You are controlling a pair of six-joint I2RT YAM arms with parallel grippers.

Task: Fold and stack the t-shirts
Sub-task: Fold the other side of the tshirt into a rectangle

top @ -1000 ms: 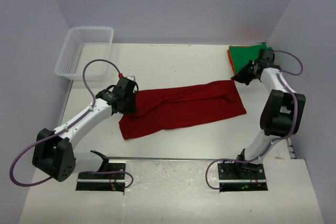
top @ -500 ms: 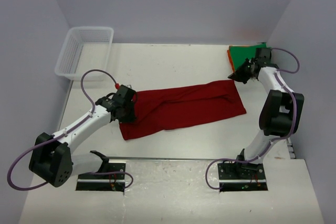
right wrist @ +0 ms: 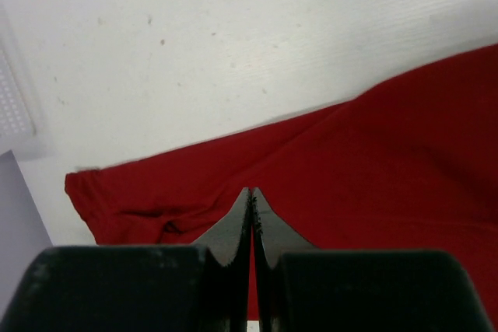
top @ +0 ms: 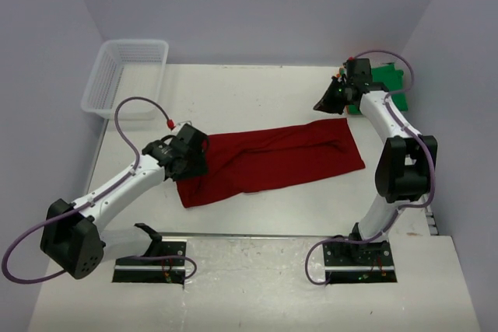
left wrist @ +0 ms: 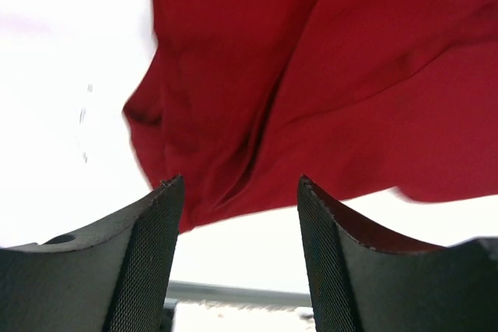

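**Left tool lets go; right arm swings in from the stack**

Since the earlier frame the left tool [left wrist: 240, 183] has gone from clenched to released. Its jaws now stand apart with nothing between them, low over the left end of the dark red t-shirt [top: 272, 157]. The right tool [right wrist: 250, 192] has left the green t-shirt [top: 387, 79] at the tabletop's [top: 257, 91] far right corner. It now hangs clenched and empty above the red shirt's far right corner.

The red shirt lies mid-tabletop as a long band, its long axis running from near left to far right. Each arm sits at its own end of that axis, the left one closer to the cloth. A next fold probably calls for both ends to be gripped.
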